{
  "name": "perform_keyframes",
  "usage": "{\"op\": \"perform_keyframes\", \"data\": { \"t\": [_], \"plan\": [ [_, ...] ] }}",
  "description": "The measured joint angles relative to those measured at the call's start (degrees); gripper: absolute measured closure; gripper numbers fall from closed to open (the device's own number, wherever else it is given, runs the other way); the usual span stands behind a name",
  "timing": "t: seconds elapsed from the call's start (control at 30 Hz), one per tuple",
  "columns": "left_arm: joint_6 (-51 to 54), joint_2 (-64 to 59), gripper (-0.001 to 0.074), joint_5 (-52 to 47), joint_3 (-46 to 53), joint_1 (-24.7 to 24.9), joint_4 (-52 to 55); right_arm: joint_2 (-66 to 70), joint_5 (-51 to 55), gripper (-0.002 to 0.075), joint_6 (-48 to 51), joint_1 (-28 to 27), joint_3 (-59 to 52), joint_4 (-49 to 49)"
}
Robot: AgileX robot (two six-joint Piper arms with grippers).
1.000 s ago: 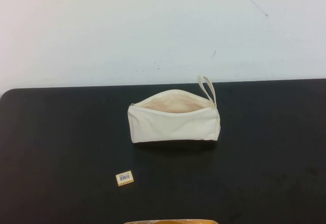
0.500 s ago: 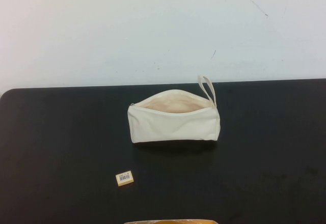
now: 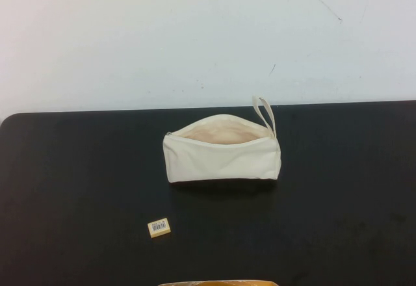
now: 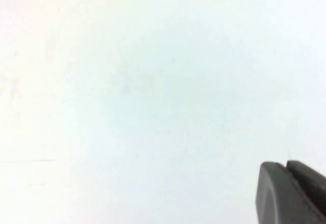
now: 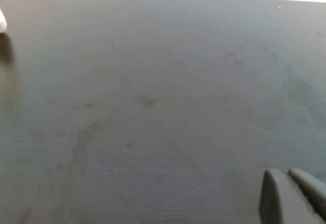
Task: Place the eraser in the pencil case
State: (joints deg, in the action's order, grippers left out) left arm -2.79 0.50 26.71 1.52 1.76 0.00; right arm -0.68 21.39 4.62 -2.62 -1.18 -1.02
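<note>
Neither gripper appears in the high view. Left gripper [image 4: 290, 193]: only a dark finger part shows at the corner of the left wrist view, against a plain white surface; whether it is spread or pressed together cannot be told. Right gripper [image 5: 293, 196]: likewise only a dark finger part at the corner of the right wrist view, over bare black desk [image 5: 153, 107]; its state cannot be told either.

Eraser [image 3: 159, 227]: a small tan block with a white barcode label facing up, lying flat on the black desk [image 3: 78, 188] near the robot's edge, left of centre. It is in neither wrist view, so its position relative to either gripper cannot be told from these views; nothing touches it.

Pencil case [image 3: 222, 155]: a cream-white fabric pouch lying lengthwise across the middle of the desk, farther from the robot than the eraser and to its right, well apart from it. The zip is open along the top, showing pale beige lining [image 3: 221, 132]. A small loop strap [image 3: 265, 115] stands up at its right end.

A tan-orange edge [image 3: 218, 283] shows at the bottom border of the high view; what it belongs to cannot be told. Behind the desk stands a white wall [image 3: 195, 39].
</note>
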Motion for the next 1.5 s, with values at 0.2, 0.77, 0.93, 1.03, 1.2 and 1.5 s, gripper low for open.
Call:
{"op": "perform_keyframes", "data": {
  "t": [0.2, 0.77, 0.93, 1.03, 1.2, 1.5],
  "plan": [
    [-9.9, 0.0, 0.0737, 4.8, 0.0, 0.0, 2.2, 0.0, 0.0, 0.0727, 0.0, 0.0, 0.0, 0.0],
    [-31.8, -14.5, 0.0736, -35.2, -26.1, 0.0, 16.9, 0.0, 0.0, 0.0727, 0.0, 0.0, 0.0, 0.0],
    [-32.1, -22.0, 0.0736, -49.3, -30.1, 0.0, 16.7, 0.0, 0.0, 0.0727, 0.0, 0.0, 0.0, 0.0],
    [-32.6, -24.8, 0.0736, -52.3, -30.1, 0.0, 15.7, 0.0, 0.0, 0.0727, 0.0, 0.0, 0.0, 0.0],
    [-31.8, -28.4, 0.0736, -53.9, -30.1, 0.0, 12.5, 0.0, 0.0, 0.0727, 0.0, 0.0, 0.0, 0.0],
    [11.2, -47.0, 0.0736, -67.2, -39.1, 0.0, -21.6, 0.0, 0.0, 0.0727, 0.0, 0.0, 0.0, 0.0]
  ]
}}
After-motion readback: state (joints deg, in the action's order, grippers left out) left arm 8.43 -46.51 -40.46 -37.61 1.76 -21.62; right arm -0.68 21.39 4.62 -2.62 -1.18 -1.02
